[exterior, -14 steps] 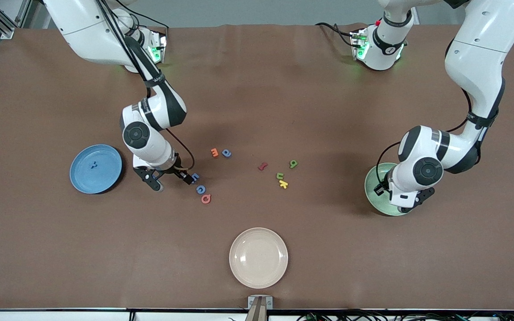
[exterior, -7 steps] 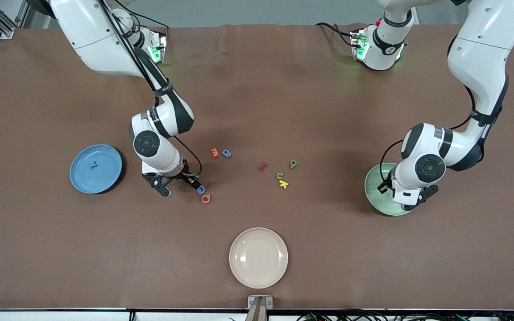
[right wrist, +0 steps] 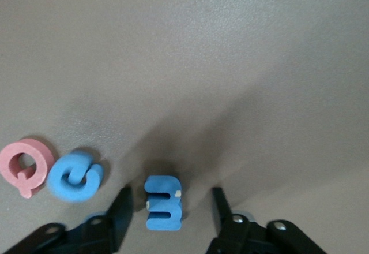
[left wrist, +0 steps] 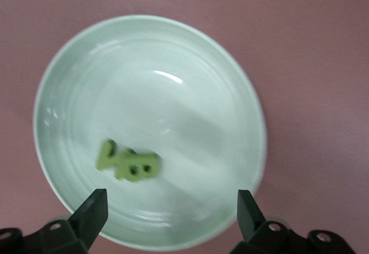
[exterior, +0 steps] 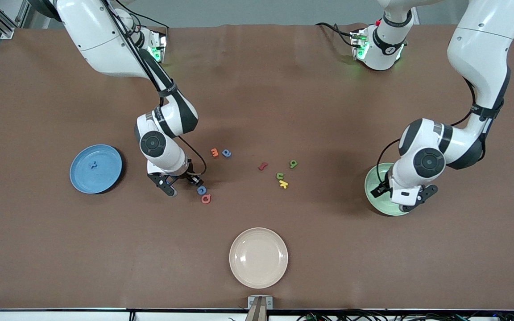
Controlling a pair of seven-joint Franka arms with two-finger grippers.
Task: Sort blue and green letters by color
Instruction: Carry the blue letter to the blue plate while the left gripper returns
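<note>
My right claw (exterior: 184, 183) is low over the worktop (exterior: 257, 89), fingers apart on either side of a blue letter (right wrist: 164, 202) but not yet touching it. That letter lies flat between them. Just beside it lies a second blue letter (right wrist: 75, 176), touching a pink letter (right wrist: 23, 165). If I close off-centre, I think the first letter could squirt out, and one finger could nudge the neighbouring blue one into the pink.

My left claw (exterior: 403, 199) hangs wide open and empty over the green plate (left wrist: 242, 92). Two green letters (left wrist: 128, 163) lie in the plate, touching each other. They look smeared in the left wrist view, so I cannot tell whether they have settled. Pulling away carelessly could clip the rim.

The blue plate (exterior: 105, 156), toward the right arm's end, already holds a blue letter (exterior: 93, 165). A fourth blue letter (exterior: 226, 153) sits beside an orange letter (exterior: 214, 152). Two more green letters (exterior: 293, 164) (exterior: 279, 176) wait mid-worktop; one almost touches a yellow letter (exterior: 283, 183), so I judge a sloppy grab there could drag the yellow along. A red letter (exterior: 263, 166) lies near them.
</note>
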